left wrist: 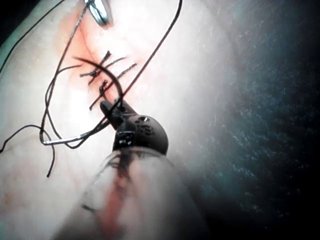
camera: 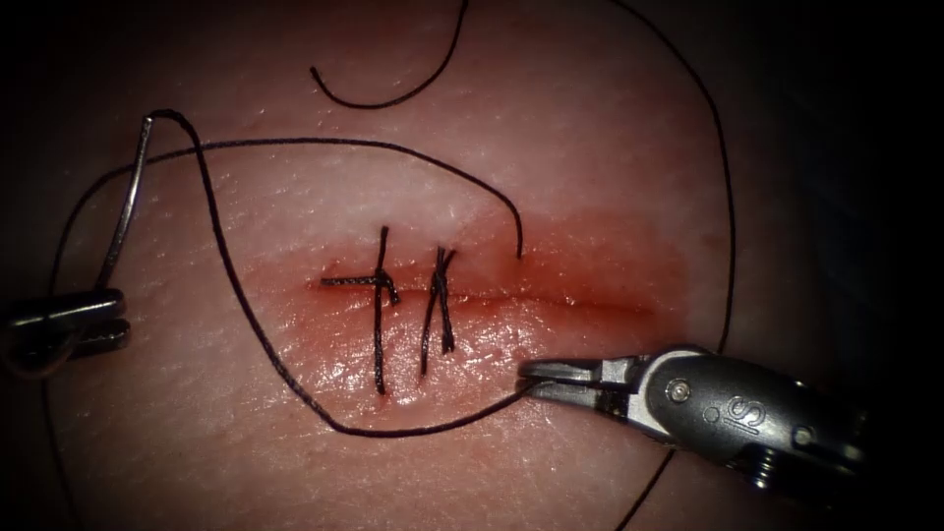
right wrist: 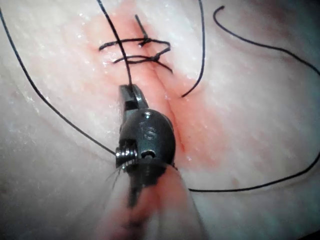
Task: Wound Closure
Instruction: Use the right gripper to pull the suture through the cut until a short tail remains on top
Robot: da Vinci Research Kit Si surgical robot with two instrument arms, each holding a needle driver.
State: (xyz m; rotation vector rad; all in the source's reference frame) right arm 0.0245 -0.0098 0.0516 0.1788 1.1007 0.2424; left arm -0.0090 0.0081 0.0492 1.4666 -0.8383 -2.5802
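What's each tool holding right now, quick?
Left tool: shut on the needle, clear of the tissue.
Right tool: shut on the thread.

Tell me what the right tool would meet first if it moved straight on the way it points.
Probably the two stitches: the right tool, holding thread, points left beside the cut. Depth is unclear.

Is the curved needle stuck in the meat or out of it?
Out. The needle lies clear above the tissue, left of the cut, held partway along its curve by the left tool; thread trails from one end.
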